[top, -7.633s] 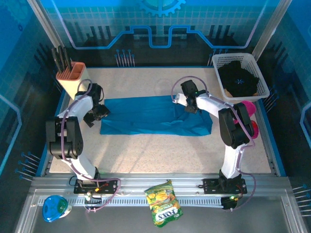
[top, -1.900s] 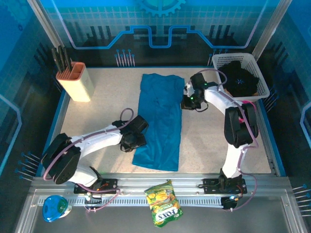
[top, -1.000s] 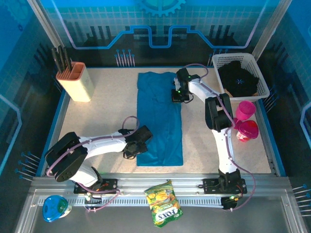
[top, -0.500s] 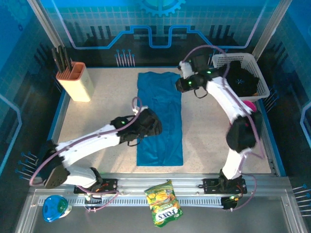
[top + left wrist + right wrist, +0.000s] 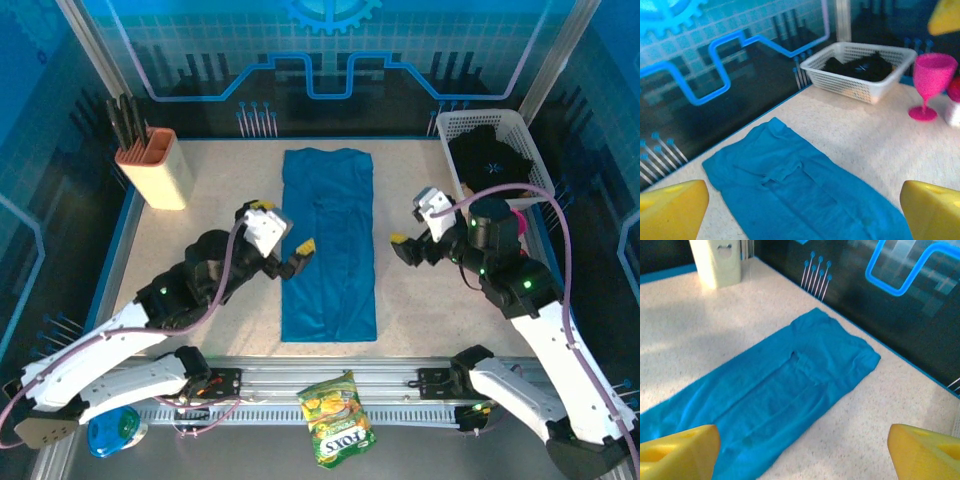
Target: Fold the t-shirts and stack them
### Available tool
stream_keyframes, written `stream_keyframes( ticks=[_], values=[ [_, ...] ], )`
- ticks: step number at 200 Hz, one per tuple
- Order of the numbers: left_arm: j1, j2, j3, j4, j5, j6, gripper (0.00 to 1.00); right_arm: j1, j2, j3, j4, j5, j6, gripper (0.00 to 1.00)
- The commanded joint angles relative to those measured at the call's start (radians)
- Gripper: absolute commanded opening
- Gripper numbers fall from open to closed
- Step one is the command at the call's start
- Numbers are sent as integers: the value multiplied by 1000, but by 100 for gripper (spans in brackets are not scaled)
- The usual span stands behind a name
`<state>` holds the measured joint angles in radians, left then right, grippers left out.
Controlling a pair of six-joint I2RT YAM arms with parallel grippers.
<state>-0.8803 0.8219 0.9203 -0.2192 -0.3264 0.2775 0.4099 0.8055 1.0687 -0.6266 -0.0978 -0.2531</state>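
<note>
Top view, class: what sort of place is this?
Probably a robot lab test cell: a left arm and right arm bolted at a walled table, blue printed backdrop, staged props like a knife block and basket.

A pale speckled table with a blue raised border (image 5: 230, 300) carries everything. Flat along its middle lies a plain teal-blue fabric t-shirt (image 5: 328, 240), folded into a long narrow strip that runs from the far edge toward the near one. A white plastic lattice basket (image 5: 445, 125) sits in the far right corner. A beige knife block with dark handles (image 5: 155, 170) stands upright in the far left corner. Both are well apart from the shirt. A pink plastic goblet (image 5: 932, 82) stands upright near the basket, not touching it. On the grey metal rail (image 5: 560, 378) before the table lies a green and yellow snack bag (image 5: 338, 418).
</note>
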Motion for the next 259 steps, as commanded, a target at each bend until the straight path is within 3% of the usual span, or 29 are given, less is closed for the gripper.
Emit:
stream_keyframes(
  ticks=[1, 25, 49, 96, 125, 166, 210, 259],
  values=[
    [0, -63, -45, -117, 235, 365, 99, 41, -58, 0, -130, -68, -119, 86],
    [-9, -71, -44, -341, 255, 462, 99, 140, -89, -31, -273, -80, -289, 83],
    [-34, -48, -42, -488, 244, 502, 99, 279, -64, -86, -335, 17, -356, 83],
    [-122, 38, -106, -542, 235, 542, 97, 496, 105, -219, -302, 169, -321, 86],
    [-194, 146, -161, -531, 231, 547, 92, 569, 203, -283, -180, 164, -295, 83],
    [-215, 255, -234, -462, 261, 578, 88, 588, 362, -323, -75, 130, -328, 73],
    [-214, 341, -290, -383, 292, 609, 82, 587, 536, -311, -59, 102, -340, 68],
    [-191, 448, -304, -299, 311, 629, 79, 587, 625, -308, -67, 100, -340, 62]
  ],
)
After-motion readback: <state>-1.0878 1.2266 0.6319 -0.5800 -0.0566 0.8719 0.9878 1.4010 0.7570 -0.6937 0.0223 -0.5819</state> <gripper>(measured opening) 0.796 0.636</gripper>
